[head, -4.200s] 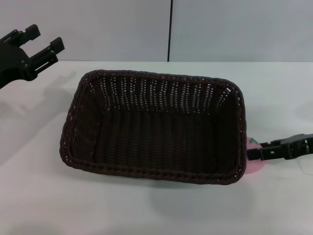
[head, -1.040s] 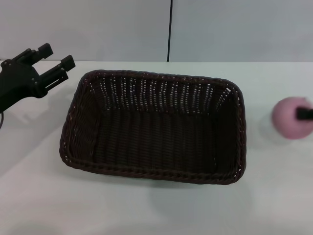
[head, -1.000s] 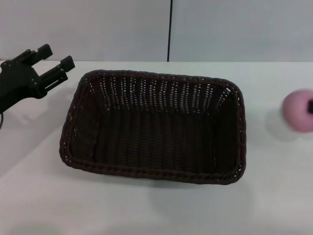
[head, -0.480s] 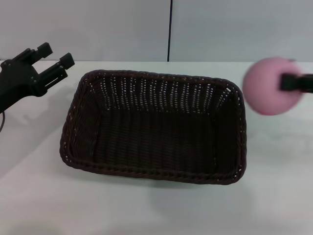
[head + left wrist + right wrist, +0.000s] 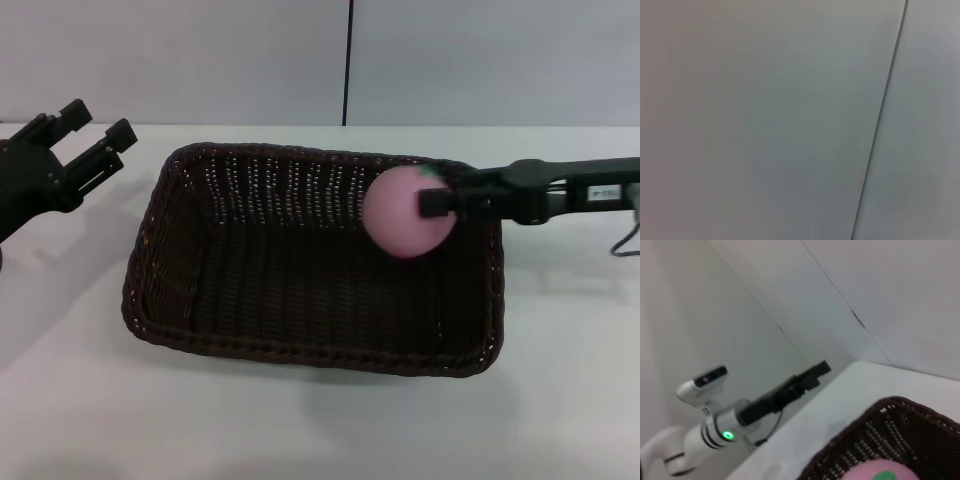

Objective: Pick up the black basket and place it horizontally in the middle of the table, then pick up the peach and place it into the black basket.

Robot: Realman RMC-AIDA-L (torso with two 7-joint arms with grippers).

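Observation:
The black basket (image 5: 310, 260) lies lengthwise across the middle of the white table (image 5: 300, 420). My right gripper (image 5: 432, 203) is shut on the pink peach (image 5: 402, 212) and holds it in the air over the basket's right half, above the inside. The right wrist view shows the top of the peach (image 5: 885, 473) with its green leaf mark, and the basket's rim (image 5: 880, 412) beyond it. My left gripper (image 5: 95, 135) is open and empty, raised beyond the basket's far left corner. The left wrist view shows only a wall.
A grey wall with a dark vertical seam (image 5: 348, 60) stands behind the table. My left arm (image 5: 740, 415) shows in the right wrist view, off past the basket. Bare tabletop lies in front of the basket and on both sides.
My right gripper has carried the peach leftward from beside the basket's right end to above its inside. My left gripper has drawn back a little to the left.

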